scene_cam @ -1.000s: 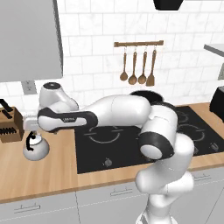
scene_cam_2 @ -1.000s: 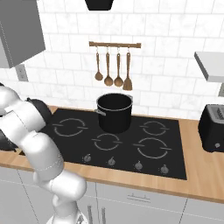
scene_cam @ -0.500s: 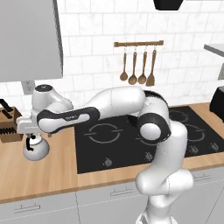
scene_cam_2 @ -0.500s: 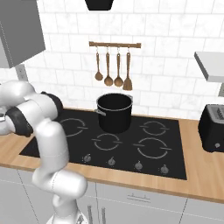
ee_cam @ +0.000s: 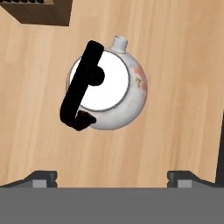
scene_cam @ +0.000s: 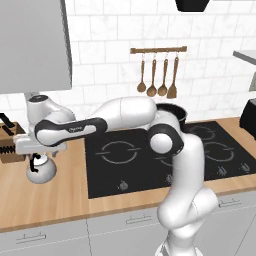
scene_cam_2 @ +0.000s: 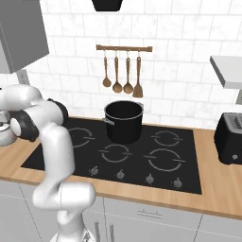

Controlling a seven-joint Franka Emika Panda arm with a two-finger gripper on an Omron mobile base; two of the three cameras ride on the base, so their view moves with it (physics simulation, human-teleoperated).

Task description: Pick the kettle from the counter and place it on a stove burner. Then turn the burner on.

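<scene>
one kettle (ee_cam: 107,94) on the tabletop (ee_cam: 175,65), straight ahead of the jaws and below them, not yet between them. handle (ee_cam: 81,85) long axis running away from the jaws, slightly aslant. jaws spread wide, holding nothing. stove burner (scene_cam: 119,151) off to one side.

**White-tiled kitchen with grey cabinets**

A white tiled wall (scene_cam_2: 189,61) backs the room. A wooden rail (scene_cam_2: 124,47) on it carries hanging wooden utensils (scene_cam_2: 122,71). A grey wall cabinet (scene_cam: 32,45) hangs on the left. Grey drawer fronts (scene_cam: 75,232) run along the near side, evenly lit.
</scene>
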